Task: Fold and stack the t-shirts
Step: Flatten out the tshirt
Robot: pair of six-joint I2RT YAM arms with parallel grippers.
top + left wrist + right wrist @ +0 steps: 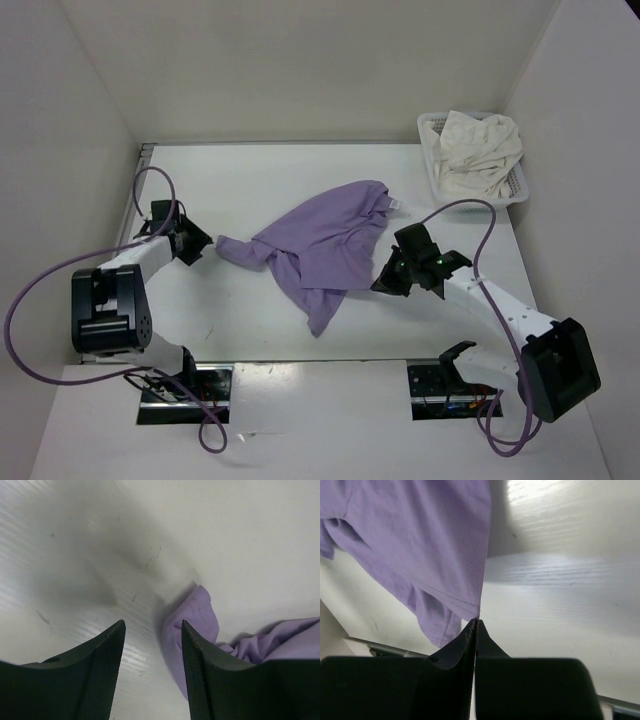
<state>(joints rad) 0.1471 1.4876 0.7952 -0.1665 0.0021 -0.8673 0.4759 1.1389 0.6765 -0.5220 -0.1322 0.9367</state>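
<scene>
The lavender shirt (pixel 325 245) lies crumpled mid-way across the counter (pixel 240 185). The right pincer (pixel 476 622) is clenched on its hem. The left pincer (pixel 153 624) stands released beside the sleeve, one finger hiding part of the cloth. A cream shirt (pixel 480 150) fills the basket (pixel 431 128) at the far right corner.

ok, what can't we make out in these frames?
- Top view: whatever lies under the cream shirt in the basket; the cloth covers it.
- Right wrist: how much lavender shirt hem the right gripper pinches; its shut jaws hide it.
- Left wrist: most of that shirt, cut off by the frame's right edge.
</scene>
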